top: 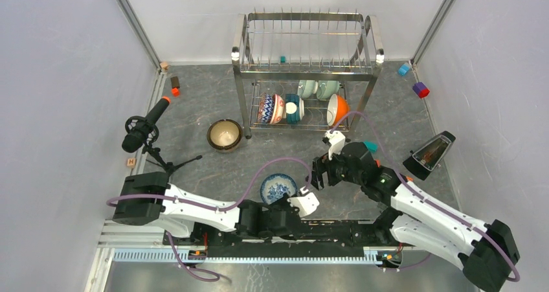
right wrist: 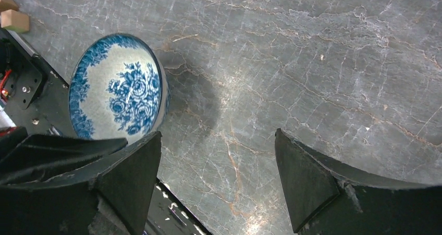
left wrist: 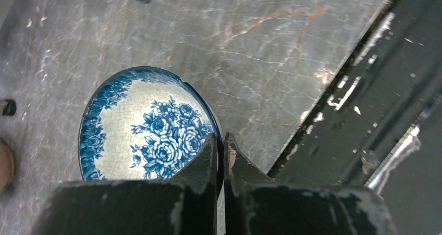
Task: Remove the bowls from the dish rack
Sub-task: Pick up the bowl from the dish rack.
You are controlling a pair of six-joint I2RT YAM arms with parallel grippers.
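The steel dish rack (top: 304, 43) stands at the back centre. Its lower tier holds a red-orange patterned bowl (top: 270, 108), two pale green bowls (top: 307, 88) (top: 327, 88) and an orange bowl (top: 336, 109). A dark brown bowl (top: 224, 134) sits on the table left of the rack. My left gripper (top: 291, 200) (left wrist: 220, 141) is shut on the near-right rim of the blue-and-white bowl (top: 277, 188) (left wrist: 140, 128), low at the table's front. My right gripper (top: 320, 177) (right wrist: 217, 132) is open and empty above bare table, just right of that bowl (right wrist: 117, 86).
A microphone on a tripod (top: 145, 129) stands at the left. A black wedge-shaped device (top: 428, 155) stands at the right. Small toy blocks lie about: blue (top: 403, 68), purple (top: 421, 89), orange (top: 175, 91), teal (top: 370, 146). The arms' black base rail (left wrist: 365, 89) runs close in front of the bowl.
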